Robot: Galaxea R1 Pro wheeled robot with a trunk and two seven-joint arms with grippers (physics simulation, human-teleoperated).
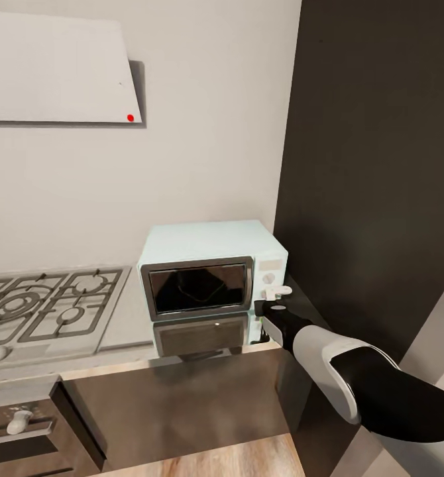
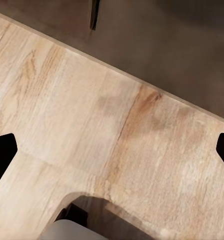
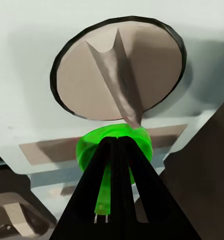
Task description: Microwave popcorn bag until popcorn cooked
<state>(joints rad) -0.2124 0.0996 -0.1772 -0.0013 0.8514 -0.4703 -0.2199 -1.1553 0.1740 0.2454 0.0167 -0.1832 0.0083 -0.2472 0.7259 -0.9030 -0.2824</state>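
Note:
The pale mint-blue microwave (image 1: 212, 275) stands with its dark glass door shut on a glossy, reflective worktop (image 1: 129, 318). My right gripper (image 1: 272, 306) is at the microwave's control panel, below a round knob (image 1: 269, 279). In the right wrist view the right gripper (image 3: 117, 142) is shut, its closed tips pressed against the green light dot (image 3: 91, 150) just under a large round knob (image 3: 119, 67). My left gripper (image 2: 113, 152) hangs open over wooden floor, with its black fingertips (image 2: 1, 155) at the picture's two sides. The popcorn bag and the popcorn are out of view.
A gas hob (image 1: 43, 308) lies left of the microwave, with a white range hood (image 1: 56, 66) bearing a red dot above it. A tall dark cabinet (image 1: 374, 199) rises close on the right. A dark oven front with a knob (image 1: 20, 421) sits below the hob, above wooden floor (image 2: 91, 125).

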